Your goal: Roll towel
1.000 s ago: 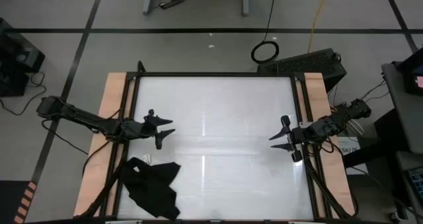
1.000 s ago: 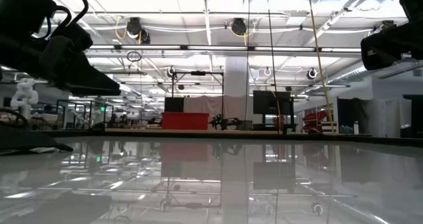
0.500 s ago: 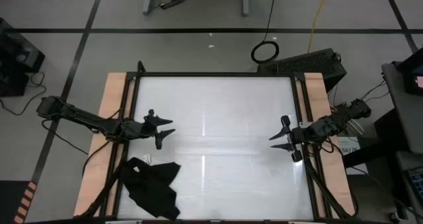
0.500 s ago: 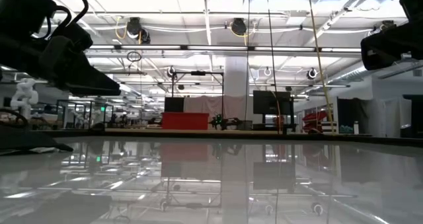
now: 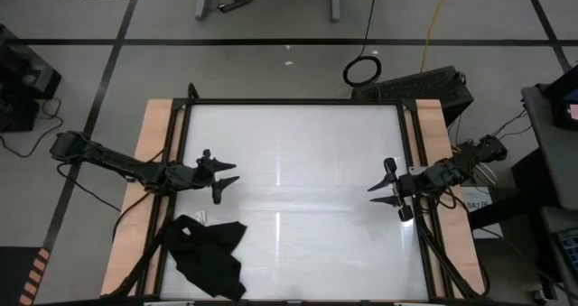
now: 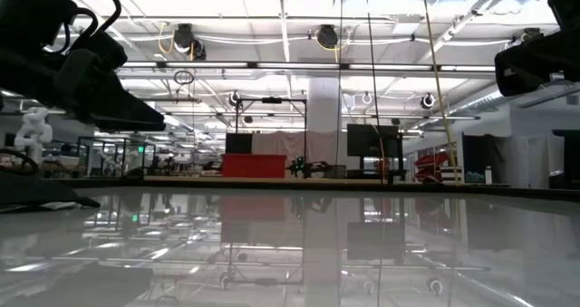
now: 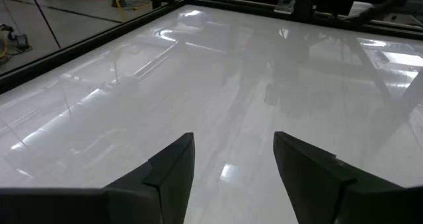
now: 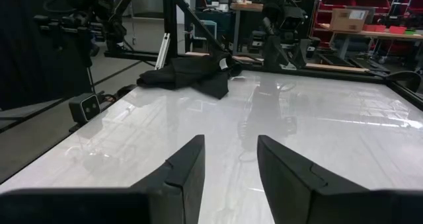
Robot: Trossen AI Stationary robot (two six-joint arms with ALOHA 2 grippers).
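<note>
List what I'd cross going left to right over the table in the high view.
Left wooden edge strip → crumpled black towel, near the front-left corner → left gripper, open and empty → bare white tabletop → right gripper, open and empty → right wooden edge strip.

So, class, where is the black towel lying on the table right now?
In the high view the towel lies crumpled at the table's near left corner, just below the open left gripper, far from the right gripper.

A glossy white table (image 5: 298, 162) with a dark frame and wooden side strips is seen from above. On it, a black towel (image 5: 209, 256) is laid crumpled in the near left corner, with its small white tag (image 5: 202, 217) at its far edge.
</note>
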